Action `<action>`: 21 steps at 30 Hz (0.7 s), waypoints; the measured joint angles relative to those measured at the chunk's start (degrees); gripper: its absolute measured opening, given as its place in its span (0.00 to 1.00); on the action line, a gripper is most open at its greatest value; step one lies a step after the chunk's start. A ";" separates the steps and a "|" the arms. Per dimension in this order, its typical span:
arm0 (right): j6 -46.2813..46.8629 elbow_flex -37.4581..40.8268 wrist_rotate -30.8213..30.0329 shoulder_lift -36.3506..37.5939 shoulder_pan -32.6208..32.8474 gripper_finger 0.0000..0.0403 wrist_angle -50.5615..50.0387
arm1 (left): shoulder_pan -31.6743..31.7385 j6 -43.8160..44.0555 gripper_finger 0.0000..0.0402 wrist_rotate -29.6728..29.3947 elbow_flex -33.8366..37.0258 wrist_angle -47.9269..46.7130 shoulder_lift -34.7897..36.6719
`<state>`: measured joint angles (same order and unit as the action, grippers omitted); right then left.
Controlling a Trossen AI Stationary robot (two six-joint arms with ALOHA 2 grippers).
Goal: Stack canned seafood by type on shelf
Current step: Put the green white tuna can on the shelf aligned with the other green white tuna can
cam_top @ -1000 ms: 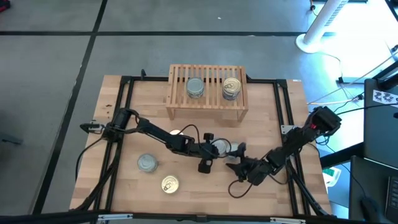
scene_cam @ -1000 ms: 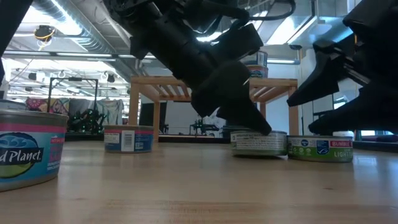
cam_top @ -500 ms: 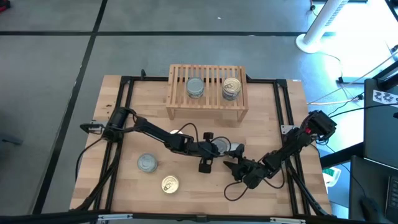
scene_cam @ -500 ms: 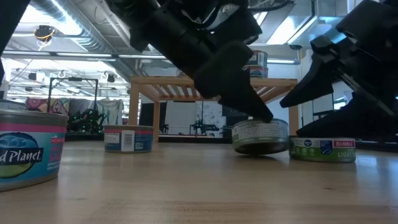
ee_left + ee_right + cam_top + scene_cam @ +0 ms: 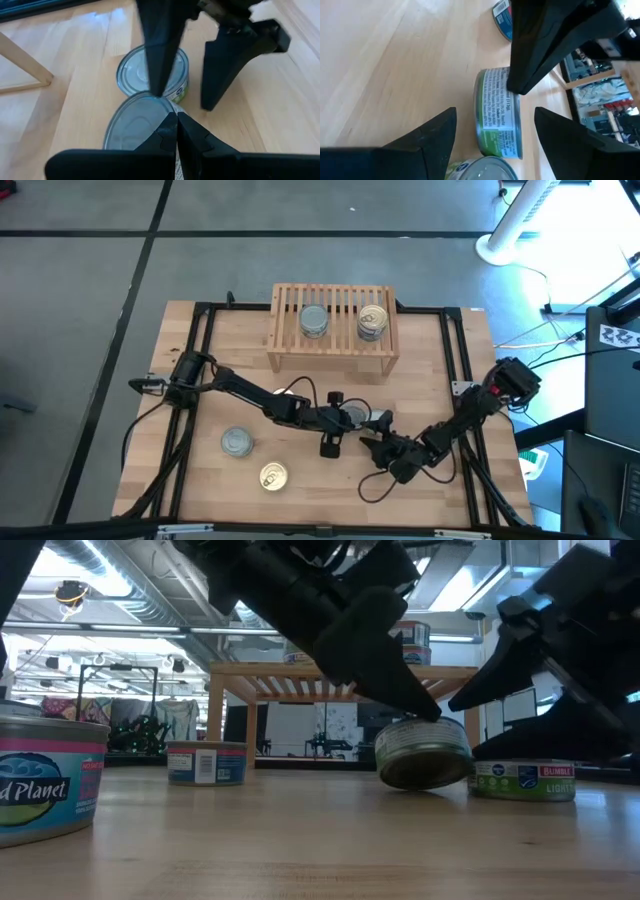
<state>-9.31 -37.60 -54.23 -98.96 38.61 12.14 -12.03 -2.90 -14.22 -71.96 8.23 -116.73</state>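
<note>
Two touching tins [image 5: 362,417] and both hands crowd mid-table.

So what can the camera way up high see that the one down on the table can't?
Only the high view shows the silver and gold lids, like the gold tin near the front edge, and the shelf slats from above. Only the low view shows the tins' labels and that the silver tin under the left end effector is tipped. Both show the open right end effector beside it.
</note>
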 joint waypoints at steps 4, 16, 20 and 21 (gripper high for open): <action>0.06 0.00 1.66 0.00 -2.50 0.67 -0.08 | 0.00 0.00 0.00 -0.01 0.00 -0.05 0.00; 0.04 0.00 5.78 0.00 -5.75 0.67 -0.26 | 0.02 -0.02 0.00 -0.13 0.00 0.07 0.00; 0.03 0.00 5.80 0.00 -5.77 0.63 -0.26 | 0.02 -0.02 0.00 -0.19 0.00 0.05 0.09; 0.01 0.00 5.80 0.00 -5.77 0.60 -0.26 | 0.02 -0.01 0.00 -0.23 0.00 0.05 0.12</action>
<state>-9.30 -37.60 -48.42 -98.96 32.84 11.88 -12.01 -2.91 -14.45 -71.96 8.28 -116.61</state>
